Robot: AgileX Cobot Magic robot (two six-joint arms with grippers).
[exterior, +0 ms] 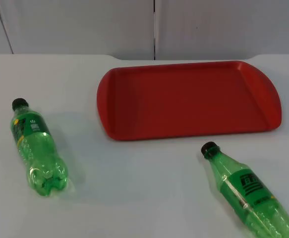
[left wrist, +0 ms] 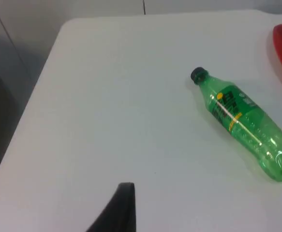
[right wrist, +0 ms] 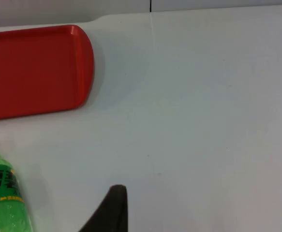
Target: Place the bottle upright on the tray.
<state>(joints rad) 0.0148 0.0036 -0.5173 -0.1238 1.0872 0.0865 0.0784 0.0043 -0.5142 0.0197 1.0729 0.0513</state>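
Two green plastic bottles with black caps lie on their sides on the white table. One bottle is at the left, cap pointing away; I also see this bottle from the left wrist. The other bottle lies at the front right, cap toward the red tray, and its label end is in the right wrist view. The tray is bare. My left gripper hangs over bare table, well apart from the left bottle. My right gripper hangs beside the right bottle, not touching it.
The tray sits at the back centre, close to the grey partition wall. The table's left edge drops off beyond the left bottle. Open white surface lies between the two bottles.
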